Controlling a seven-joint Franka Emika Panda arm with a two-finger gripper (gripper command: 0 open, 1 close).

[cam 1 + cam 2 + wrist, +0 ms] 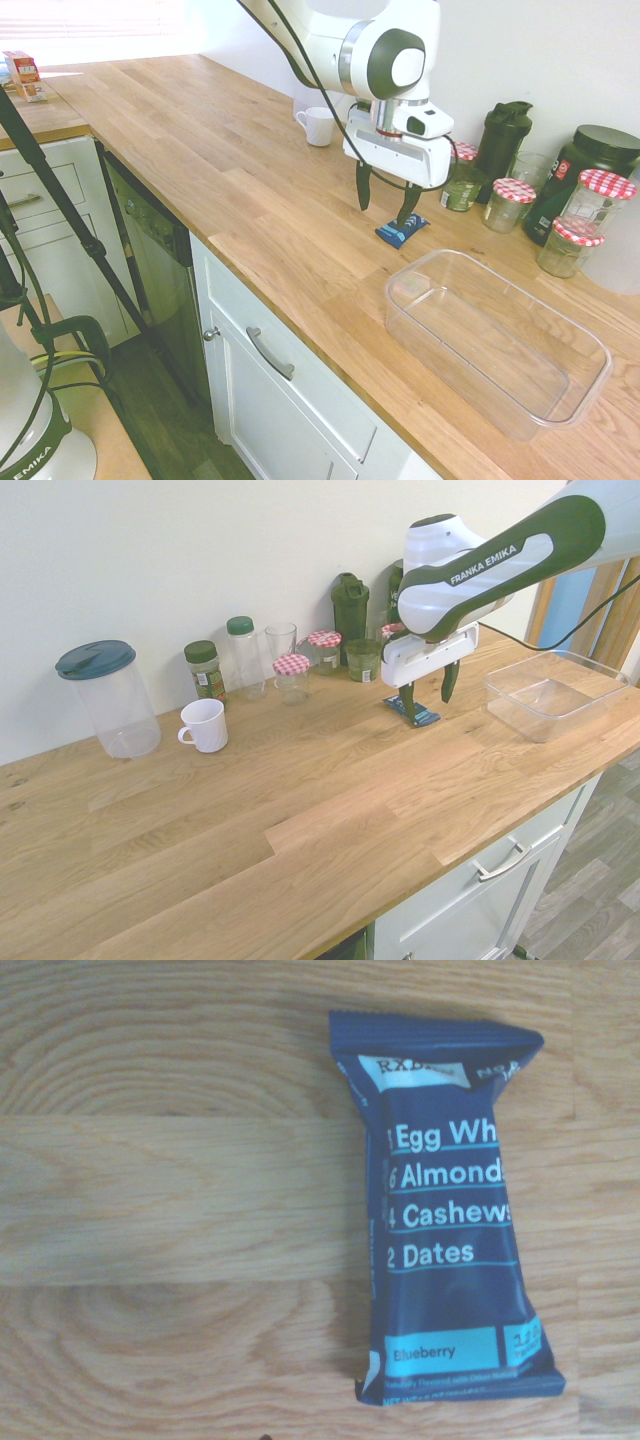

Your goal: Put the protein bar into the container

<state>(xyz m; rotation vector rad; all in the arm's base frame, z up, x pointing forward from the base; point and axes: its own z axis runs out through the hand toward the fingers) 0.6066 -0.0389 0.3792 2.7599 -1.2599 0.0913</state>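
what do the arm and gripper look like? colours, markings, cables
Arm: white, rounded casing with dark green-grey covers, a silvery ring near the wrist, "FRANKA EMIKA" in light letters on a dark panel, black cable running along it. Gripper: white, wide block-shaped body, small red mark at its top, two dark, slim, tapering fingers.

In the first exterior view, a white mug (318,127) stands at 12 o'clock, an orange-and-white carton (26,77) at 10, a dark shaker (503,145) at 2 and red-checked-lid jars (509,206) toward 3. In the second exterior view, a blue-lidded pitcher (122,705) stands at 9 o'clock, a green-lidded jar (206,672) at 10.
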